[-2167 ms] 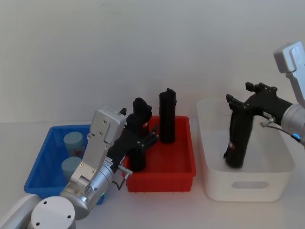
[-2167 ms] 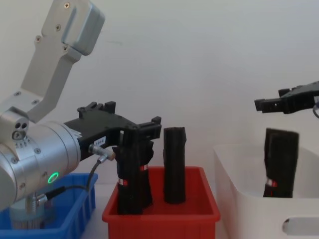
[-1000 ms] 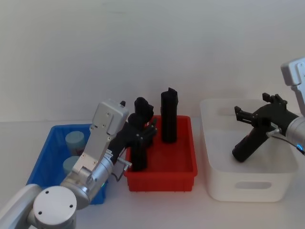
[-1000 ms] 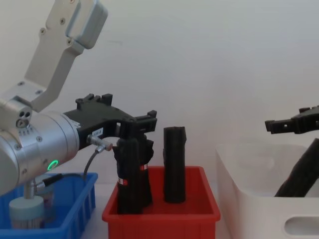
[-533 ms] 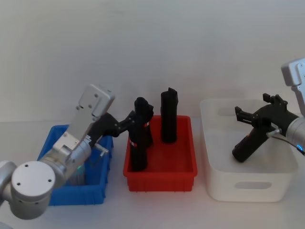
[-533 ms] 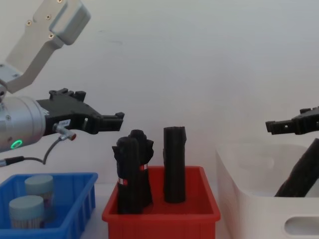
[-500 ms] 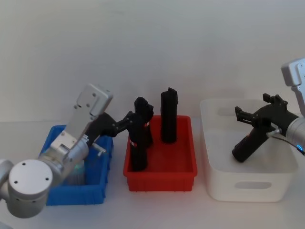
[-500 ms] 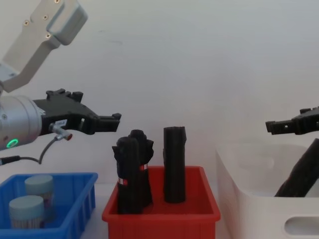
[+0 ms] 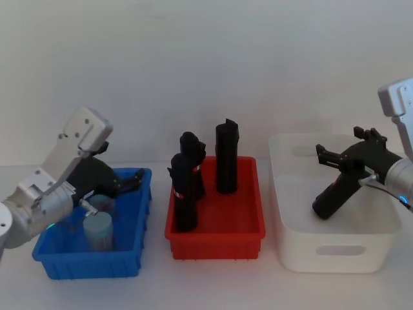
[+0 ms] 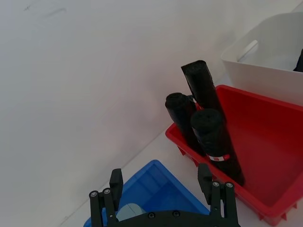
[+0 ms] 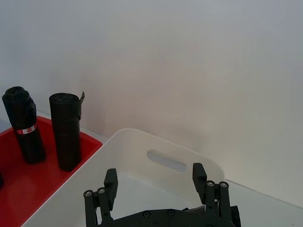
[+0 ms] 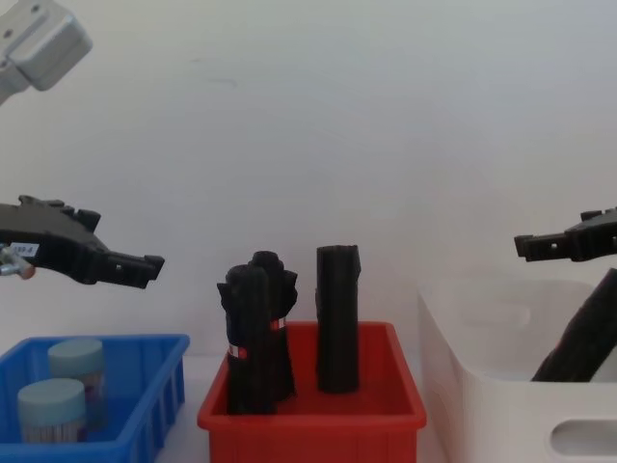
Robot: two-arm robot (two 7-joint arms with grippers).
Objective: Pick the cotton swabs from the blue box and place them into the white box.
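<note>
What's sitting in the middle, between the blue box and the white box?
A red bin with three black rolls standing in it sits between the blue box and the white box. The head view shows it best.

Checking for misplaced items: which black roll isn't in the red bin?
The black roll leaning inside the white box; the other three stand in the red bin.

blue box (image 12: 164, 386) cut by chest view's left edge | black cylinder (image 12: 583, 333) foot behind white box (image 12: 482, 405) wall
</note>
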